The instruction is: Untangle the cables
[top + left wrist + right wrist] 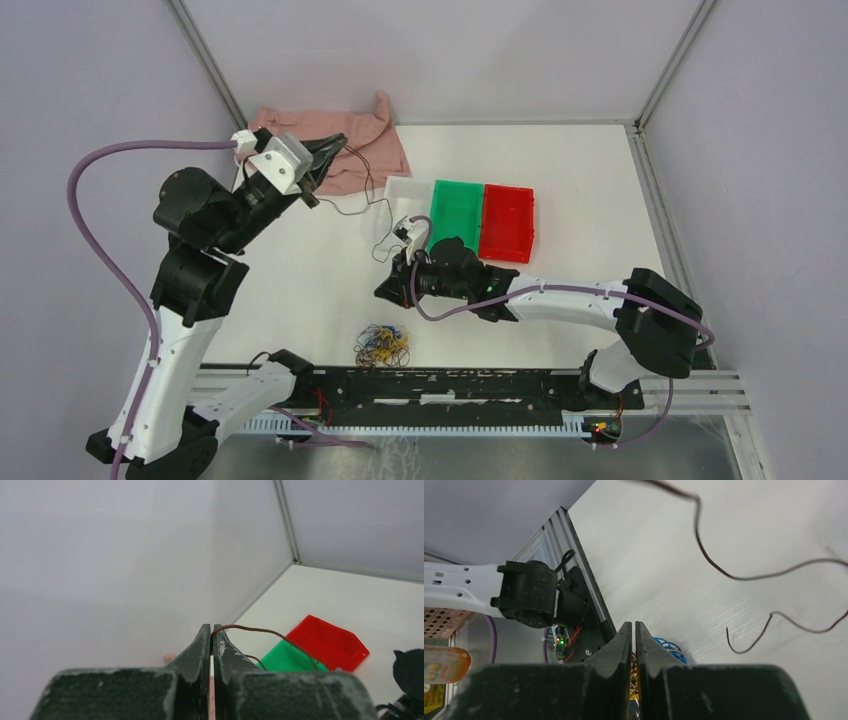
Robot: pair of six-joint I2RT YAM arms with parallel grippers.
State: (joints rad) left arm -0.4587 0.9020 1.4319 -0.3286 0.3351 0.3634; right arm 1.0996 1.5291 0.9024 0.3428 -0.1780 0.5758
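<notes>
A thin dark brown cable (352, 212) runs from my raised left gripper (333, 152) down across the table to a loose end near my right gripper (384, 290). In the left wrist view my left gripper (212, 630) is shut on this brown cable (260, 630), which arcs off to the right. A small tangle of yellow-orange and blue cables (382, 345) lies near the front edge. My right gripper (634, 626) is shut with nothing between the jaws, well above the table behind that tangle (669, 647). The brown cable (724, 573) lies loose beyond it.
A white bin (403, 188), green bin (457, 213) and red bin (508, 222) stand side by side at mid-table. A pink cloth (345, 135) lies at the back left under my left gripper. A black rail (450, 385) runs along the front edge.
</notes>
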